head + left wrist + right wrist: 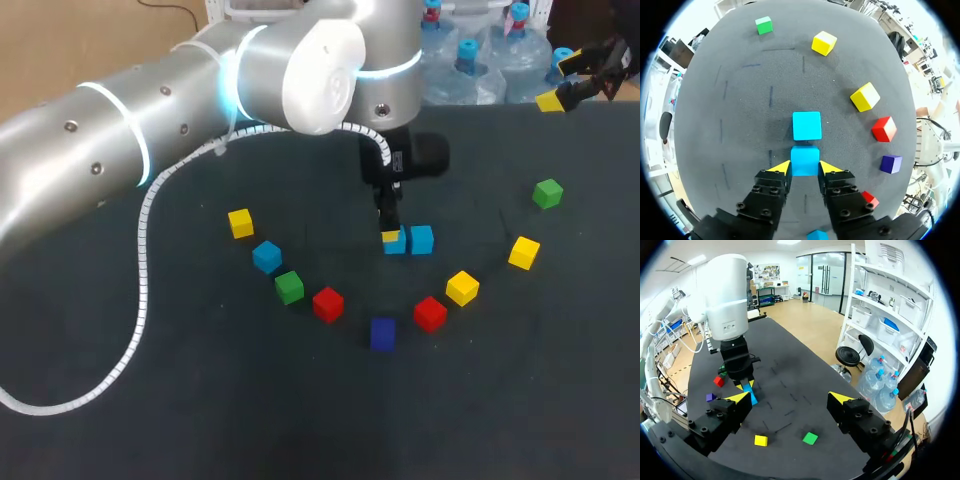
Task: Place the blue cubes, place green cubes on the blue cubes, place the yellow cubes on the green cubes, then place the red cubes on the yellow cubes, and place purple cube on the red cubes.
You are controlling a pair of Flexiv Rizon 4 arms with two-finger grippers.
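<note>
1 small hard blue cube (805, 159) pinched across flat side faces by left gripper (805, 169), second blue cube (806, 125) just ahead. Probably light, rigid, grippy enough. Right gripper (790, 398) spread wide, empty.

A dark, felt-like table (200, 420) fills most of the scene, its top marked with faint short dashes. Beyond it lies a light wooden floor (810, 325). White shelves (890, 310) holding bins (888, 332) stand along one side, with blue-capped water bottles (880, 385) and a black stool (850, 356) at their foot. Glass doors (826, 280) close the far end, under bright ceiling lights (696, 260).
</note>
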